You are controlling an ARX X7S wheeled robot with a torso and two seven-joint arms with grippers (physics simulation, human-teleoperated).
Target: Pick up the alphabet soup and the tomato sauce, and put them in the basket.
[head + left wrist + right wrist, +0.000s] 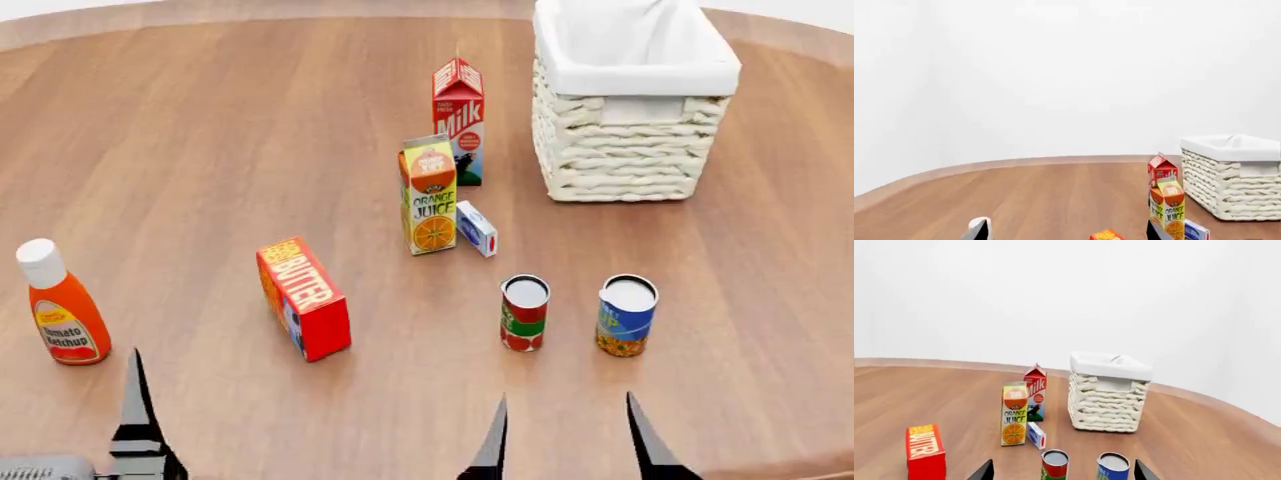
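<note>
Wooden table, right gripper open, low, facing both cans

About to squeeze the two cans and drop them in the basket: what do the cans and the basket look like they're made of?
The soup can and the tomato sauce can look like rigid tin: silvery flat tops, glossy printed paper-like labels. The basket looks like cream woven wicker, shown by its braided ribbed sides, with a matte white cloth liner folded over the rim. Being renders, the finishes are only suggestive.
</note>
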